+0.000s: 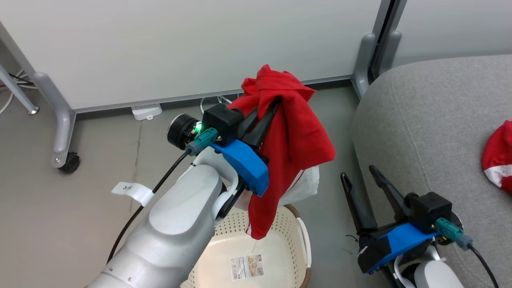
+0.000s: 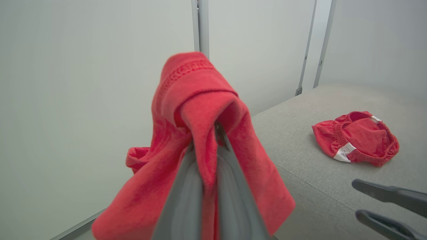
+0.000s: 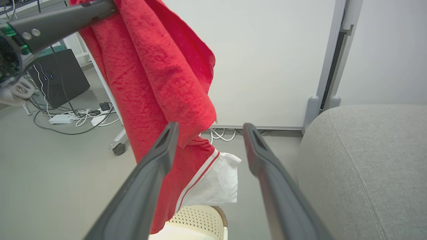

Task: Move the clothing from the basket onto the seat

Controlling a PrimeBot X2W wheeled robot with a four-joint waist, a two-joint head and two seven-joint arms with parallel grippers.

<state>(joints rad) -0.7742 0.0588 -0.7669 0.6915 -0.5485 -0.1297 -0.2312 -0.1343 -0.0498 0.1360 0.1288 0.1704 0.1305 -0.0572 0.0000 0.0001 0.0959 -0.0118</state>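
The left claw (image 1: 274, 105) is raised and its two dark fingers are pressed together on a fold of a red garment (image 1: 296, 132). The cloth goes over the fingertips and hangs down beside the claw in a long drape. It has a white part with a thin white stripe near the lower end. The basket (image 1: 294, 230) stands on the floor directly under this claw, and the lowest corner of the cloth hangs just above its rim, so I judge the garment is lifted out but not yet carried away.

The right claw (image 1: 358, 173) is lower, to the right of the left one. Its fingers are spread wide and nothing is between them. It waits just beside the rounded edge of the seat (image 1: 420, 120).

A second garment (image 1: 498, 158), red with a white band, lies crumpled on the seat, far to the right of both claws. So one half of the task looks finished.

Inside the basket I see a bare bottom with a paper label (image 1: 247, 267), though the left forearm hides a part of it, so I cannot say it is fully empty.

What is left, in my opinion: to close the right claw on the cloth, to let it go with the left claw, and to take it to the seat with the right claw.
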